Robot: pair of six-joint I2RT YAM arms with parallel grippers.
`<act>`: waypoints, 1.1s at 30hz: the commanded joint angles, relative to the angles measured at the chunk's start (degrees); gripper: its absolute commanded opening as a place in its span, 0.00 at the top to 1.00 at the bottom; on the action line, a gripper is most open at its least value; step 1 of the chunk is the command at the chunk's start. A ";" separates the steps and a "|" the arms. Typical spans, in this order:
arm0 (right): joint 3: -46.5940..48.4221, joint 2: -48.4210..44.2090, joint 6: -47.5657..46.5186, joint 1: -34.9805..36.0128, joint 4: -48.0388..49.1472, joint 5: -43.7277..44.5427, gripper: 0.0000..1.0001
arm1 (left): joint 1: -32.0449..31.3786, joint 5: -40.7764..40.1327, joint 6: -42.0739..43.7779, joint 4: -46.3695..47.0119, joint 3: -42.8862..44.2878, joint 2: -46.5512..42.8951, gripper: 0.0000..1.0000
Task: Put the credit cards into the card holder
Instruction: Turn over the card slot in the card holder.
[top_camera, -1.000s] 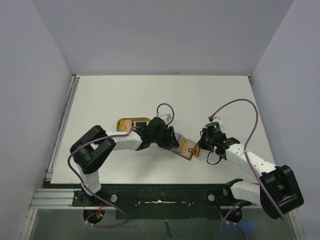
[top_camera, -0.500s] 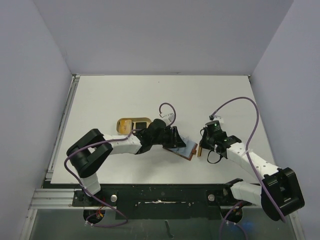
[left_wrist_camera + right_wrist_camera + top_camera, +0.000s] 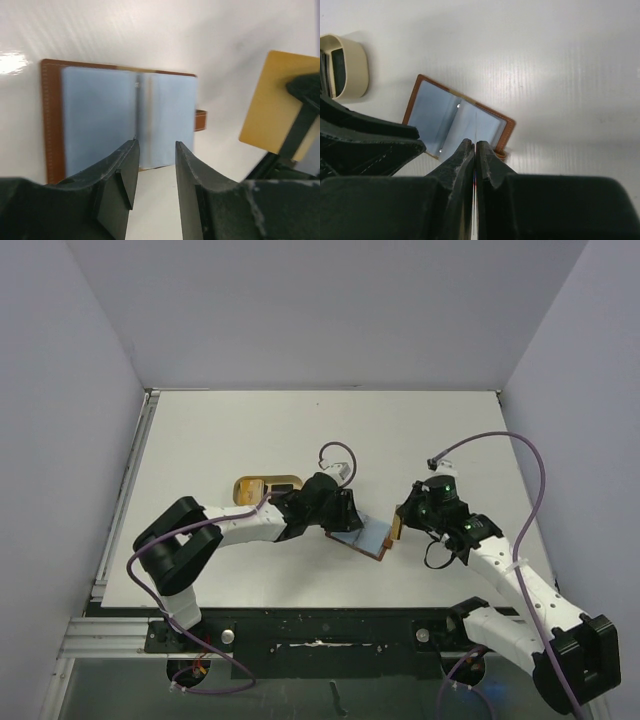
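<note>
The card holder (image 3: 365, 538) lies opened flat on the white desk (image 3: 300, 430), its pale blue inside facing up within a brown stitched border. Its little snap tab (image 3: 200, 120) sticks out from one short edge. Any print on the slots or card faces is too blurred or small to read.

The left arm runs from its folded elbow, well to the left of the card holder, in a long low reach. The left gripper (image 3: 347, 523) is at the holder's upper-left edge. In the left wrist view its fingers (image 3: 125, 170) stand a narrow gap apart with nothing between them, pointing at the holder's centre fold.

The right arm comes from below and right of the card holder, forearm angled up and left, wrist bent down. The right gripper (image 3: 400, 525) is just beside the holder's right edge, on the tab side. It is pinched closed on a tan credit card (image 3: 275, 105), held edge-down above the desk. From the right wrist the card shows only as a thin line over the holder.

Up and left of the card holder, beyond the left gripper, sits a tan round-ended tray (image 3: 243, 490). A dark credit card (image 3: 285, 487) lies inside it.
</note>
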 commanded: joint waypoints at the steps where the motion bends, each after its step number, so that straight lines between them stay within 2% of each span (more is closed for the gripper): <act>1: -2.66 1.31 2.48 0.21 9.50 -9.22 1.00 | 1.14 -8.59 6.29 -8.64 3.00 -2.17 0.67; 6: -2.95 8.08 2.84 0.07 17.02 -19.53 1.00 | 3.89 -10.34 8.29 -11.47 2.05 -2.83 0.67; 13: -1.27 17.70 -0.10 -3.10 20.05 -26.77 0.99 | 4.72 -11.97 10.19 -14.48 1.25 -1.98 0.67; 20: -3.07 21.08 2.27 -6.69 23.73 -32.77 0.98 | 4.36 -10.08 8.90 -13.86 -1.78 -2.74 0.68; 27: -3.69 24.08 4.55 -7.26 26.54 -34.17 0.97 | 0.68 -8.92 5.86 -12.93 -4.67 -3.76 0.72; 33: -4.00 25.74 5.34 -7.53 27.52 -34.09 0.97 | -1.09 -4.74 2.29 -8.71 -6.87 -5.09 0.75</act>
